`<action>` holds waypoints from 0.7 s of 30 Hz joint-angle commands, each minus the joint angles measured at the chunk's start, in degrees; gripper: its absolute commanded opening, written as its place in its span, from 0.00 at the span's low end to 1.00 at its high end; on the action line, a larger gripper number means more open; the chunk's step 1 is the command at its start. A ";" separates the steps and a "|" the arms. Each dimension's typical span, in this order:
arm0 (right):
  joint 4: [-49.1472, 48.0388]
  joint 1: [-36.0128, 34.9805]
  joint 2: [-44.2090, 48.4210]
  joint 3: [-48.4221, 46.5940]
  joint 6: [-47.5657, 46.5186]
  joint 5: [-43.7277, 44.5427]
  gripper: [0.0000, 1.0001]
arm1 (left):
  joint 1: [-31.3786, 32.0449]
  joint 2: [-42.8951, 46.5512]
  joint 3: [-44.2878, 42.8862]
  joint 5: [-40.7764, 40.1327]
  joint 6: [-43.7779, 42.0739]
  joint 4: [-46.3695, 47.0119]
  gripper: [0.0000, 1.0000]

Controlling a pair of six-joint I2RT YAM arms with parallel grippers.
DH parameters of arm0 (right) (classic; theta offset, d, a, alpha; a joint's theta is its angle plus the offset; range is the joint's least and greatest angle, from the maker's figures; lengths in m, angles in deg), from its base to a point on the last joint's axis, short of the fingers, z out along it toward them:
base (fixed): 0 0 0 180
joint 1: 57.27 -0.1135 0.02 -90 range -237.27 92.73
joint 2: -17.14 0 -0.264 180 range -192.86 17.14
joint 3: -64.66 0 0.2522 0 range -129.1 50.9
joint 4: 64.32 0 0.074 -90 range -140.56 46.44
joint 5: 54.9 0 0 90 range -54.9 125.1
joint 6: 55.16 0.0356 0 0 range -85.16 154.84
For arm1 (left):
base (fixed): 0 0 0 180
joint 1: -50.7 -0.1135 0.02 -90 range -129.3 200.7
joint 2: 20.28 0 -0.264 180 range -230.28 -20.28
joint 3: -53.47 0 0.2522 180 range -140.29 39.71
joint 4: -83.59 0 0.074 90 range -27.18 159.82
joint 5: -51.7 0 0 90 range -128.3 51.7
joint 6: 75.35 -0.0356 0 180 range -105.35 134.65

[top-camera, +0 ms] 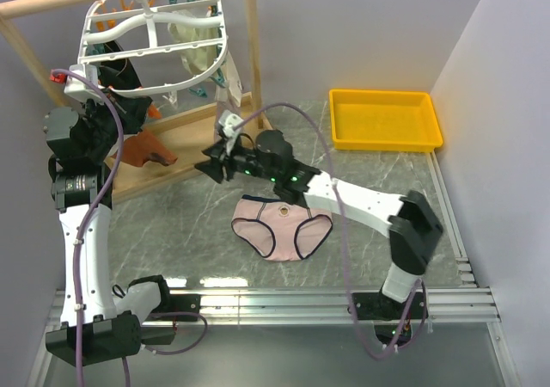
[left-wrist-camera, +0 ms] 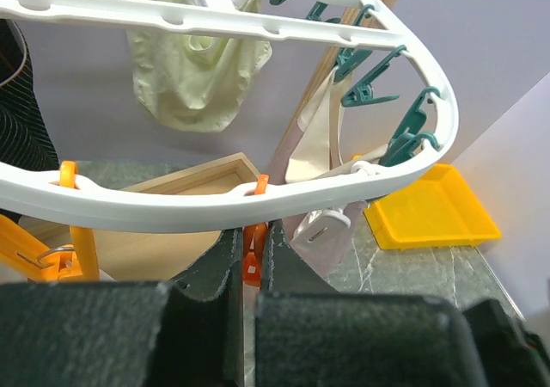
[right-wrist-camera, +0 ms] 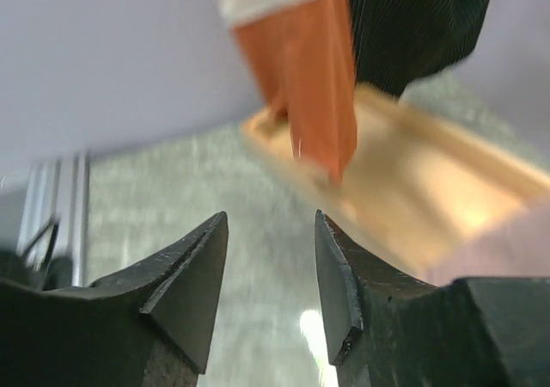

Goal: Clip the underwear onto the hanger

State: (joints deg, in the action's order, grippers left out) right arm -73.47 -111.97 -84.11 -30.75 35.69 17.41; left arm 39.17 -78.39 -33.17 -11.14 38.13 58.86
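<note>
The pale pink underwear (top-camera: pixel 282 225) with navy trim lies flat on the marble table, free of both grippers. The white oval hanger (top-camera: pixel 155 43) hangs from the wooden rod at the back left, and its rim (left-wrist-camera: pixel 215 211) crosses the left wrist view. My left gripper (top-camera: pixel 136 112) is up at the hanger's near rim. It (left-wrist-camera: pixel 250 236) is shut on an orange clothespin (left-wrist-camera: pixel 252 267) that dangles from the rim. My right gripper (top-camera: pixel 212 165) hovers open and empty left of and above the underwear. In the right wrist view it (right-wrist-camera: pixel 271 232) points at the wooden base.
A cream garment (left-wrist-camera: pixel 193 77) and a black one (top-camera: pixel 116 77) hang from the hanger, with teal pins (left-wrist-camera: pixel 378 82) along the rim. An orange-brown garment (top-camera: pixel 148 150) hangs over the wooden frame base (top-camera: pixel 185 146). A yellow tray (top-camera: pixel 385 119) sits back right.
</note>
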 commanded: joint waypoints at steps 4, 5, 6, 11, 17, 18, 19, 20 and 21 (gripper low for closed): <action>15.06 0.47 10.72 11.67 -3.74 -0.16 0.51 | 0.19 0.27 -0.68 0.35 0.60 3.49 0.00; 16.40 0.64 11.07 12.29 -3.48 0.11 0.51 | 0.19 0.36 -0.60 0.27 0.68 3.49 0.00; 17.81 0.91 11.16 12.91 -3.22 0.29 0.51 | 0.10 0.45 -0.42 0.26 0.77 3.66 0.00; 26.95 2.05 8.10 11.95 -0.93 6.16 0.53 | 0.10 0.36 -0.86 0.26 0.51 3.14 0.01; 32.14 3.28 3.35 12.04 5.74 14.69 0.56 | 0.10 0.63 -1.12 0.53 0.33 2.96 0.01; 33.54 3.37 2.04 11.78 6.88 16.71 0.58 | 0.10 0.63 -1.12 0.44 0.25 2.79 0.01; 34.42 3.37 1.33 11.60 7.76 17.51 0.59 | 0.10 0.63 -1.03 0.35 0.16 2.79 0.01; 35.04 3.28 0.54 11.34 8.73 17.60 0.60 | 0.10 0.71 -0.86 0.44 0.24 2.87 0.00; 36.44 3.37 -0.95 10.64 9.96 18.21 0.63 | 0.10 0.80 -0.86 0.44 0.25 2.88 0.00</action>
State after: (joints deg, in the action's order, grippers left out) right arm -41.43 -108.51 -82.91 -18.22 41.24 30.70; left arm 39.17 -78.39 -33.17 -11.14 38.31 59.19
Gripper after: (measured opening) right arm 0.611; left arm 0.062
